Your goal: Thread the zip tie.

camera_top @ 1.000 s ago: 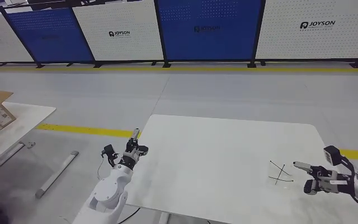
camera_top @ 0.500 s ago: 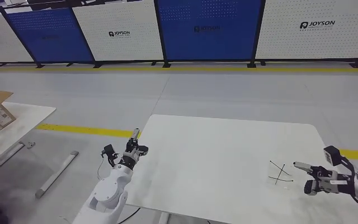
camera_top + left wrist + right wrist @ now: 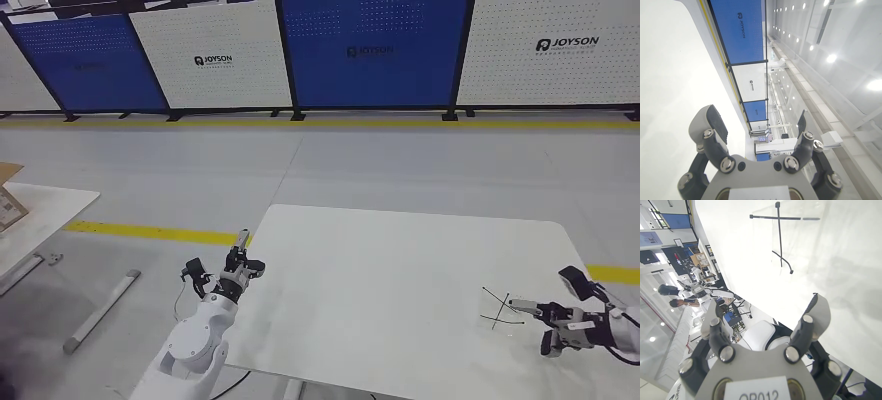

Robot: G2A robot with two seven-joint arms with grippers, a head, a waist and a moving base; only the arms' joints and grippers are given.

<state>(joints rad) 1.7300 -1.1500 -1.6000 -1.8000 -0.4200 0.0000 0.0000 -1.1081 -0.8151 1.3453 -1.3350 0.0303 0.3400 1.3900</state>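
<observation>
Zip ties [image 3: 779, 234], black and crossed over one another, lie on the desk [image 3: 400, 270] close to its right edge. The right gripper [image 3: 762, 302] hovers just beside them, fingers spread apart and empty. The left gripper [image 3: 757, 113] hangs at the left edge, likewise spread. I'd call this the pick-up stage. Next comes singling out one tie and pinching it without dragging the others.

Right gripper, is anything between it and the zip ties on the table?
Nothing visible. Only bare white table lies between the open right gripper and the crossed black zip ties.
</observation>
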